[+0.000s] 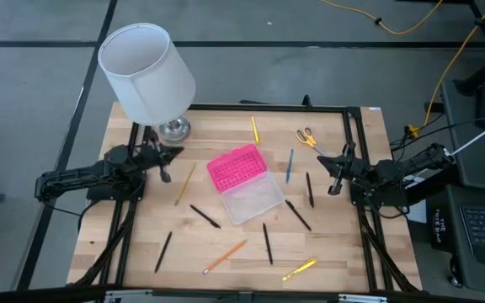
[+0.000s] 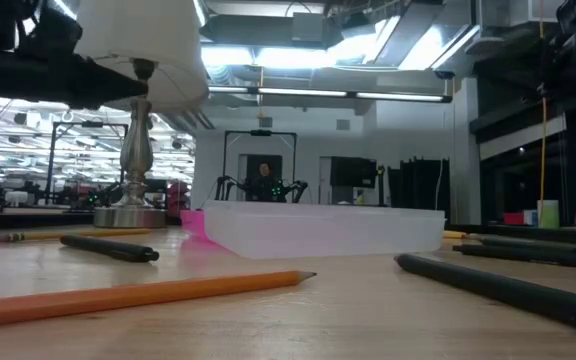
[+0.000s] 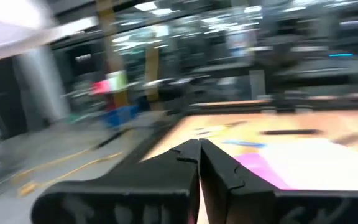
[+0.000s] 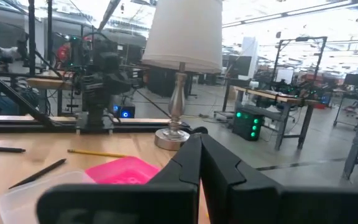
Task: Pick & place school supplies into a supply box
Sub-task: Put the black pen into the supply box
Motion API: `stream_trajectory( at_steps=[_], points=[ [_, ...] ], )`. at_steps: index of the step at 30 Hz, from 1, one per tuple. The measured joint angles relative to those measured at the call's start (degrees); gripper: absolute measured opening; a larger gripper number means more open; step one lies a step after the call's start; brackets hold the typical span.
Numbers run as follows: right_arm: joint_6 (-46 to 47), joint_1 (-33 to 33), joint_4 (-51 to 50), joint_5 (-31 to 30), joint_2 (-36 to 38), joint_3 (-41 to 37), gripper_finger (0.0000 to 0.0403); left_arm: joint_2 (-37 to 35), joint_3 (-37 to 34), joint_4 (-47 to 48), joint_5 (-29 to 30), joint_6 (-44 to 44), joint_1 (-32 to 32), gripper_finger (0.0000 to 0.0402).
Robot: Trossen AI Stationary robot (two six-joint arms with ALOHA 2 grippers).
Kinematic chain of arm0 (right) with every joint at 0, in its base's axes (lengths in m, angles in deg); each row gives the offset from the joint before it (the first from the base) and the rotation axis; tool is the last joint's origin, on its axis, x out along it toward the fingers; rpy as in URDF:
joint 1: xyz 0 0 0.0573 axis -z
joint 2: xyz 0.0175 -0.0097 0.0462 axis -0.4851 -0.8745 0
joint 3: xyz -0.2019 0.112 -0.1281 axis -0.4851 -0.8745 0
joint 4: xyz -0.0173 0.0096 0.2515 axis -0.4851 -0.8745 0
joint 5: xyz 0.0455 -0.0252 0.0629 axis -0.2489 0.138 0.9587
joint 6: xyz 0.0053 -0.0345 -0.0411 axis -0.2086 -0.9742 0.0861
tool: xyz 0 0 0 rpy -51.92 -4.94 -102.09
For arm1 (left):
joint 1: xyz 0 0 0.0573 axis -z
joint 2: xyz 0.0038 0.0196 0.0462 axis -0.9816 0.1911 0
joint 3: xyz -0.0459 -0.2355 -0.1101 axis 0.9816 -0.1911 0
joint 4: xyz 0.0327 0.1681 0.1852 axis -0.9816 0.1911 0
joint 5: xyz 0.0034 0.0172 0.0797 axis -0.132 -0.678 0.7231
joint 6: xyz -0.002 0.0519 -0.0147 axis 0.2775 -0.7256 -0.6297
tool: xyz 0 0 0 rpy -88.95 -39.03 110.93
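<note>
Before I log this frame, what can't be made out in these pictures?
- Inside of the supply box: low view shows only its side wall; from above the clear base looks bare, unsure.
- Scissors: tiny in high view, blades unclear.
- Left wrist view: motion blur smears the table items.
- Lamp: its shade hides the table beneath in the high view.
- Orange pencil: cut off by the low view's edge.

I work in a robotics lab: open ceiling with ducts (image 2: 268, 75) and strip lights (image 2: 368, 96), rows of benches (image 4: 278, 99) with frames and equipment, another arm rig (image 2: 261, 185) beyond my table (image 1: 343, 252).
</note>
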Motion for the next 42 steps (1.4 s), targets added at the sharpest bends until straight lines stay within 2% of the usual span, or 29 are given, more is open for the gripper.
stream_trajectory(
  at_steps=[2,5,12,18,25,29,32,36,42],
  points=[
    [0.0,0.0,-0.4,0.0,0.0,0.0,0.001,0.0,0.0,-1.0,-4.2,-0.4,0.0,0.0002],
    [-0.1,0.0,-0.6,0.0,0.0,0.0,0.001,0.0,0.0,-1.7,-6.3,0.5,0.0,0.0002],
    [-3.2,0.0,-0.6,0.0,0.0,0.0,0.001,0.0,0.0,-1.7,-6.4,4.0,0.1,0.0002],
    [-2.6,0.0,-0.6,0.6,0.0,0.0,0.001,0.0,0.0,-1.7,-6.4,1.8,0.1,0.0001],
    [-0.5,0.0,-0.7,2.9,0.0,0.0,0.001,1.3,0.0,-2.2,-6.3,5.8,0.1,0.0001],
    [-4.0,0.0,-0.5,3.1,0.0,0.0,0.001,4.8,0.0,-3.5,-3.0,7.6,0.1,0.0001],
    [-4.2,0.0,2.5,3.5,0.0,0.0,0.001,8.6,0.6,-5.8,-2.6,6.9,0.1,0.0001],
    [-3.8,0.0,5.6,3.6,0.0,0.0,0.001,14.3,5.3,-5.9,-2.5,3.4,0.1,0.0001],
    [1.8,0.0,6.2,3.6,-0.4,0.0,0.001,24.0,11.2,-4.7,-2.4,1.2,0.1,0.0001]
  ],
)
